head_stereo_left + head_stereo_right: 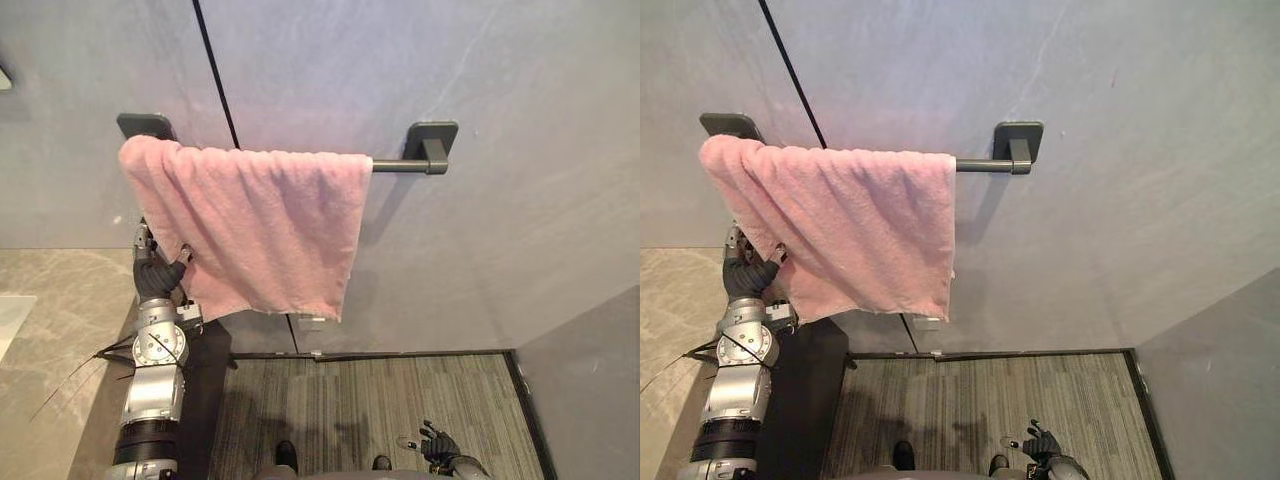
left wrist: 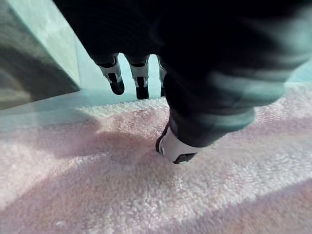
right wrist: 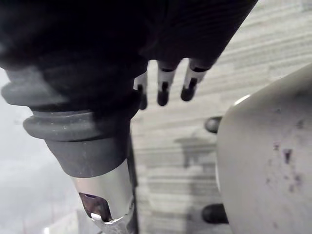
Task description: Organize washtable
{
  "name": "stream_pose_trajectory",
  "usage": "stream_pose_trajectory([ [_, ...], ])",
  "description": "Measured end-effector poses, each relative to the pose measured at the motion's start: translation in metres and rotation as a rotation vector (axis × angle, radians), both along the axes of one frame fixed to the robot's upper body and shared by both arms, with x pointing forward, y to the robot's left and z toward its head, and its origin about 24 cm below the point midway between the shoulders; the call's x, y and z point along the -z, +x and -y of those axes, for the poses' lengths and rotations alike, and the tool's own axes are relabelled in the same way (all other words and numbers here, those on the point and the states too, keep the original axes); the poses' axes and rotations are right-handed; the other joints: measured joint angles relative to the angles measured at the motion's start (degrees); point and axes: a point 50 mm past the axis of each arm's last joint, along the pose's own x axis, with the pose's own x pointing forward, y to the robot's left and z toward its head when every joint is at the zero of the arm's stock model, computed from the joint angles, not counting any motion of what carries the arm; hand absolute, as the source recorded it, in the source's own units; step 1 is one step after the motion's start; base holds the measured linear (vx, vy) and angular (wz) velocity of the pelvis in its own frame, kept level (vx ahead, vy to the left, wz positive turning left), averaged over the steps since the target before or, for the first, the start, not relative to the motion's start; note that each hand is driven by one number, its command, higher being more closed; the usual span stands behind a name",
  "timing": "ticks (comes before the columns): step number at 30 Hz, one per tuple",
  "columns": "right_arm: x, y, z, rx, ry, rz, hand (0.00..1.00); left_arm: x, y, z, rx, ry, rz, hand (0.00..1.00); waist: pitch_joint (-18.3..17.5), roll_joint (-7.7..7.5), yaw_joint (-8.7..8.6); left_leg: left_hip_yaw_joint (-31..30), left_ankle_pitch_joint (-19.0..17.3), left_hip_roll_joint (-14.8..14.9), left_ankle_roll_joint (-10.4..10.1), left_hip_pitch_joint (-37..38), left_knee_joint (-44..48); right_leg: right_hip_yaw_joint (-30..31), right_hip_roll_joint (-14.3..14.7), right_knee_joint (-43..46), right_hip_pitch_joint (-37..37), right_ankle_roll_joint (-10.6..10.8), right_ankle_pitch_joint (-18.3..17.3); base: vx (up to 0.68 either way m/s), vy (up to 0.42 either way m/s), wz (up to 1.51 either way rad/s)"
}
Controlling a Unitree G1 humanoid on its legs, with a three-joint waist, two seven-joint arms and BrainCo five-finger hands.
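Pink towel (image 1: 260, 230) hung draped over a dark towel bar (image 1: 395, 166) on a grey wall (image 1: 520, 220), bunched toward the bar's left end so that the right stretch of the bar and its square right bracket (image 1: 432, 140) stayed bare. The towel's lower edge hung about level, nearly as low on its right side as on its left. The wall took up most of the scene, crossed by a thin dark vertical seam (image 1: 215, 70) that ran down behind the towel. Below the wall lay a striped grey floor (image 1: 380, 400), and at the lower left sat a pale stone countertop (image 1: 60, 310). The robot's left arm rose almost straight up along the countertop's edge, forearm upright and wrist raised, bringing the left hand (image 1: 155, 268) to the towel's lower left edge. In the left wrist view, that hand's fingers (image 2: 116, 80) reached out straight and relaxed past the edge of the cloth, gripping nothing, while its thumb (image 2: 175, 148) rested its tip on the towel's fluffy surface. The right hand (image 1: 440, 446) hung low at the bottom right, well apart from the towel, above the floor. Its fingers (image 3: 187, 85) pointed out loosely and straight, empty, with the striped floor showing beyond them.
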Motion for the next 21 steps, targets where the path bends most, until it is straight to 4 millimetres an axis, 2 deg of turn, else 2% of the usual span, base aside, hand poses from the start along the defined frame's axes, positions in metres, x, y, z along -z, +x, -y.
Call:
stream_pose_trajectory([
  [7, 0.000, 0.000, 0.000, -0.001, 0.003, -0.001, 0.00, 0.003, 0.002, -0.015, 0.046, -0.108, -0.004, 0.00, 0.5, -0.86, 0.32, 1.1, 0.0, -0.1, 0.0, -0.2, 0.0, 1.5, -0.1, -0.4, -1.0, 0.4, 0.4, -0.03, 0.010, -0.08],
  [12, 0.000, -0.001, -0.001, -0.009, 0.019, -0.002, 0.00, 0.002, 0.003, -0.013, 0.120, -0.198, 0.013, 0.00, 0.6, -0.84, 0.62, 1.1, 0.0, -0.2, 0.0, -0.3, 0.0, 1.6, -0.1, -0.4, -1.1, 0.4, 0.4, 0.00, 0.000, 0.00],
  [17, 0.000, -0.002, 0.000, -0.010, 0.017, -0.004, 0.00, 0.006, 0.005, -0.015, 0.172, -0.177, -0.029, 0.00, 0.7, -0.68, 1.43, 1.2, 0.0, -0.2, 0.1, -0.3, 0.0, 1.6, -0.1, -0.4, -1.1, 0.5, 0.5, 0.00, 0.000, 0.00],
  [21, 0.000, -0.002, 0.001, -0.011, 0.017, -0.005, 0.00, 0.011, 0.006, -0.009, 0.211, -0.189, -0.053, 0.00, 0.7, -0.66, 1.68, 1.2, 0.0, -0.2, 0.1, -0.3, 0.0, 1.6, -0.1, -0.4, -1.0, 0.5, 0.5, 0.00, 0.000, 0.00],
])
